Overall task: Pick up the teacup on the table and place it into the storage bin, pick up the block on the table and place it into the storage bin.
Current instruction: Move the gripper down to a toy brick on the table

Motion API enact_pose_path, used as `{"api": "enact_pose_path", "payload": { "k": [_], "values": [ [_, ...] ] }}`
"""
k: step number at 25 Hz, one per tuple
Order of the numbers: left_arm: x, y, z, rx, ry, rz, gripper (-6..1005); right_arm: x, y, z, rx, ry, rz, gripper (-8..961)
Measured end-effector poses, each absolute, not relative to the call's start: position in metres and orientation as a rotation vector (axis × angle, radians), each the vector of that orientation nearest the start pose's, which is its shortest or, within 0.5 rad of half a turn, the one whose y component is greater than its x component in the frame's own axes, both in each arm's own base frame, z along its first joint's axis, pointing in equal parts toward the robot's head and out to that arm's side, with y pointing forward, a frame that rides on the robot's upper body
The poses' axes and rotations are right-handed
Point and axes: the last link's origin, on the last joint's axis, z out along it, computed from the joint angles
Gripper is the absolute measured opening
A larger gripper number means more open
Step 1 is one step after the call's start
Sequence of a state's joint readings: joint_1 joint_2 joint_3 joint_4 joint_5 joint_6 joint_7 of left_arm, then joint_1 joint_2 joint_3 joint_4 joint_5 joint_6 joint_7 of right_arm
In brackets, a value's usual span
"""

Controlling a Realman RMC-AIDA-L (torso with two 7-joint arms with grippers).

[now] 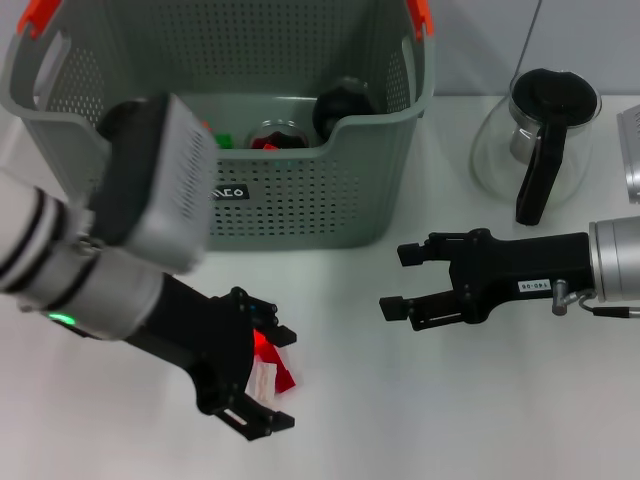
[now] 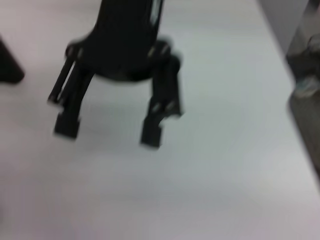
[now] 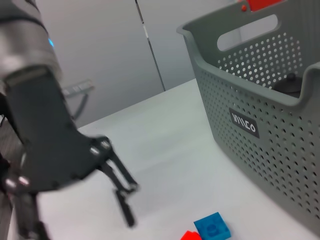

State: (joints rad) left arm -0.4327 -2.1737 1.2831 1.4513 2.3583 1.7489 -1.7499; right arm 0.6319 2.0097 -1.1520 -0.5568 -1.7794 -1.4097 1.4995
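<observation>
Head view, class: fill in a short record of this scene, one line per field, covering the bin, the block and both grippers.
Storage bin: storage bin at the table's far side, dark items inside
Block: red block on the table, below the left gripper's jaws
Left gripper: left gripper open, above the block
Right gripper: right gripper open, empty, over bare table
Other: glass pot right of the bin
</observation>
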Motion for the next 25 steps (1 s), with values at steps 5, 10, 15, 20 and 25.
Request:
{"api": "enact_pose_path", "payload": {
  "k": [5,10,15,20,25],
  "values": [
    [-0.183,0.303,-0.033,-3.077,-0.020,0.324,873,0.227,0.346,-0.039,-2.946,0.630,0.538,924],
    [-0.191,0.304,-0.049,-3.060,0.024,0.424,872,0.230,0.345,-0.038,-2.937,0.643,0.542,924],
    [-0.195,0.305,-0.061,-3.041,0.064,0.474,869,0.231,0.345,-0.038,-2.934,0.646,0.544,924],
    [-0.200,0.309,-0.066,-3.013,0.082,0.516,862,0.230,0.346,-0.037,-2.932,0.642,0.545,925],
    [-0.201,0.311,-0.066,-2.995,0.095,0.534,855,0.229,0.347,-0.036,-2.932,0.636,0.544,925]
  ]
}}
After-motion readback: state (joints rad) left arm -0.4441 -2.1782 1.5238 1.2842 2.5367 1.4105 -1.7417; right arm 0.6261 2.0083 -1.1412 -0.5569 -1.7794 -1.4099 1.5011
